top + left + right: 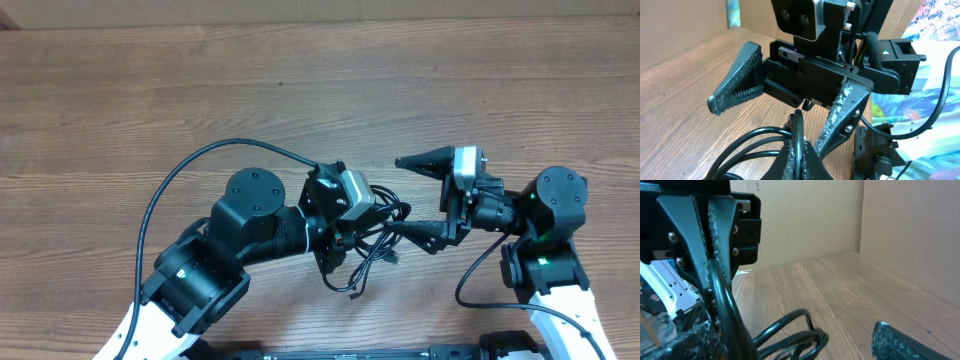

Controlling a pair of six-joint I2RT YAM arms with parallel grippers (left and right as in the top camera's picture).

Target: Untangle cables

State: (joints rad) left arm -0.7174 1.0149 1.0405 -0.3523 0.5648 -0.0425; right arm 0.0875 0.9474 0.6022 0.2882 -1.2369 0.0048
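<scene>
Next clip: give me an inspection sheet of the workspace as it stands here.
Surface: wood-grain table.
Job's things: thin black cables, looped in a tangle between the arms.
Clutter: nothing seen.
Claws: left claw shut on a cable loop; right claw open, facing it.
Cables: thick arm wire arches over the table to the left wrist.
Surroundings: tan board walls.

A robot test bench, more lab than home.
A left arm [250, 215] and a right arm [555, 200], both black with white bases, stand at one edge of a bare wood-grain desk [300, 60]. Plain beige panels [910, 230] wall the desk in, and a colourful patterned sheet [935, 25] shows beyond the arms.
</scene>
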